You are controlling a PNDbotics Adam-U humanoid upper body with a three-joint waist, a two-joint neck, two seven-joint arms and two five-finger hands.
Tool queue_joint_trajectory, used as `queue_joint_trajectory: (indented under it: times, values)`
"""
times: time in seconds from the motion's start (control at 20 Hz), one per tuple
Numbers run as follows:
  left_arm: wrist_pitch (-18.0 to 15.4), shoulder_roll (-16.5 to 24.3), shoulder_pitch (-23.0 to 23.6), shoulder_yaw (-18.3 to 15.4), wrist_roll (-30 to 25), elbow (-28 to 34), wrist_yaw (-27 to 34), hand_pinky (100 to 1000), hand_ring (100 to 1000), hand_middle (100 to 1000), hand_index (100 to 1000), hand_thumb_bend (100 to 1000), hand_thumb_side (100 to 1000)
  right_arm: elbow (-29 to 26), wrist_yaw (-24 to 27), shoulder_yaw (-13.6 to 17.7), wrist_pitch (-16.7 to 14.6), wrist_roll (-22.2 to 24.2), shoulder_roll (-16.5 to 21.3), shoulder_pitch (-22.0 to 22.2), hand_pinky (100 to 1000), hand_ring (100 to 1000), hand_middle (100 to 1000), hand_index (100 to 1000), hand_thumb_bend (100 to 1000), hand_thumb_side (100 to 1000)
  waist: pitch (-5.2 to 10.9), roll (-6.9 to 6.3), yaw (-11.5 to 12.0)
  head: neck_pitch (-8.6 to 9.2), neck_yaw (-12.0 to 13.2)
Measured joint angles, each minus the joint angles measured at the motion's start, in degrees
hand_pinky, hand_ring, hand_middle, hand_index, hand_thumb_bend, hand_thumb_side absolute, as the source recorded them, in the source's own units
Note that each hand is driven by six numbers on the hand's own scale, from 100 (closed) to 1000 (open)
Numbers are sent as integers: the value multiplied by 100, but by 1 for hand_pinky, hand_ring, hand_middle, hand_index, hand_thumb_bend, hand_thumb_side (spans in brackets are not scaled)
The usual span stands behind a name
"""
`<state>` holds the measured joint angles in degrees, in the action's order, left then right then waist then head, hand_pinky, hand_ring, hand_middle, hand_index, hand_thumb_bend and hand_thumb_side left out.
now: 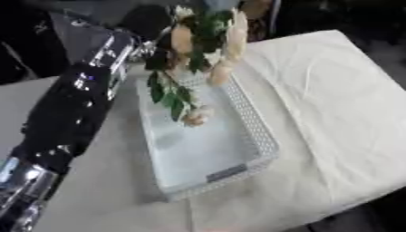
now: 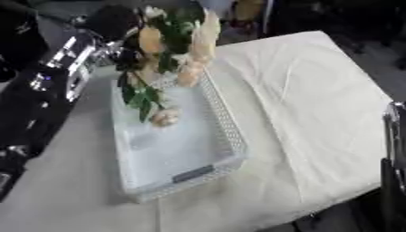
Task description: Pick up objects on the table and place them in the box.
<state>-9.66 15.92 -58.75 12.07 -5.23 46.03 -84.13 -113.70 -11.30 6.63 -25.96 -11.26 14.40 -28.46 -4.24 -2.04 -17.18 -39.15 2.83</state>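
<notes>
A bunch of artificial flowers (image 1: 198, 36) with peach and cream blooms and green leaves hangs over the far end of the white mesh box (image 1: 258, 131). One bloom (image 1: 196, 115) and some leaves dangle down inside the box. My left hand (image 1: 152, 47) is at the bunch's left side, shut on it, and its arm runs in from the lower left. A dark part of my right hand (image 2: 394, 136) shows at the right edge of the right eye view; its shape is unclear.
A cream cloth (image 1: 333, 99) covers the table right of the box and holds no objects. The box's near half shows a bare floor. Dark shapes stand beyond the table's far edge.
</notes>
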Motion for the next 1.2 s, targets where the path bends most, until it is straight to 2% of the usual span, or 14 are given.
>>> queue_joint_trajectory:
  times: [0.05, 0.1, 0.2, 0.3, 0.35, 0.4, 0.5, 0.55, 0.7, 0.8, 0.9, 1.0, 1.1, 1.2]
  values:
    - [-54, -51, 38, -9, -54, -40, -133, 943, 931, 923, 921, 736, 885, 0, 12, -6, -6, 8, -17, -19, 639, 786, 752, 878, 100, 648, 0, -5, -1, 3, 16]
    - [-102, -82, 67, -10, -93, -44, -227, 949, 947, 942, 941, 731, 952, 0, 24, -10, -12, 16, -33, -20, 639, 786, 752, 878, 100, 647, 0, -5, -1, 3, 16]
    - [-195, -118, 102, -10, -119, -41, -322, 961, 958, 953, 951, 681, 990, 0, 40, -11, -16, 35, -34, -20, 639, 786, 752, 878, 100, 647, 0, -7, 4, 3, 13]
    - [-249, -122, 122, -9, -95, -9, -339, 986, 979, 975, 966, 555, 1000, 0, 48, -11, -5, 48, -34, -20, 638, 786, 752, 878, 100, 648, 0, -7, 19, 3, 8]
    - [-260, -122, 122, -9, -64, 33, -333, 999, 990, 986, 976, 440, 1000, 0, 48, -11, -2, 51, -34, -20, 637, 786, 751, 878, 100, 648, 0, -6, 36, 3, 7]
    - [-255, -120, 122, -9, -5, 82, -306, 1000, 999, 998, 987, 272, 1000, 0, 48, -11, -1, 53, -33, -20, 637, 785, 751, 878, 100, 649, 0, -5, 50, 4, 6]
    - [-198, -115, 120, -8, 181, 216, -206, 1000, 1000, 1000, 987, 134, 1000, 0, 48, -11, 1, 55, -32, -17, 637, 785, 751, 878, 100, 649, 0, -2, 75, 5, -20]
    - [-162, -99, 120, -7, 293, 284, -138, 1000, 992, 988, 980, 131, 1000, 0, 47, -11, 2, 56, -31, -17, 637, 785, 751, 878, 100, 649, 0, -2, 81, 5, -35]
    - [-109, 7, 62, 64, 628, 608, 121, 1000, 942, 906, 943, 272, 1000, 0, 37, -11, 16, 69, -29, -12, 636, 784, 751, 878, 100, 652, 2, -2, 124, 6, -79]
    - [-211, 163, -28, 187, 673, 930, 325, 1000, 929, 871, 918, 401, 929, 0, 21, -11, 25, 78, -26, 3, 636, 784, 750, 877, 100, 653, 28, -14, 157, 5, -95]
    - [-496, 407, -158, 360, 465, 1378, 532, 1000, 920, 849, 899, 571, 852, 0, -1, -11, 35, 84, -5, 47, 636, 784, 750, 877, 100, 657, 88, -56, 207, 3, -148]
    - [-882, 685, -333, 524, 72, 1935, 718, 1000, 926, 852, 891, 659, 837, 0, -7, -10, 54, 98, 34, 95, 637, 785, 750, 877, 100, 652, 148, -96, 258, 1, -210]
    - [-1247, 915, -408, 639, -352, 2506, 932, 1000, 925, 851, 887, 679, 833, 0, -26, -11, 58, 101, 73, 130, 637, 785, 750, 877, 100, 651, 209, -111, 297, 1, -275]
    - [-1477, 1086, -413, 691, -734, 2973, 1170, 1000, 925, 856, 890, 674, 826, 0, -47, -11, 66, 108, 83, 142, 638, 785, 750, 878, 100, 651, 233, -116, 329, 3, -320]
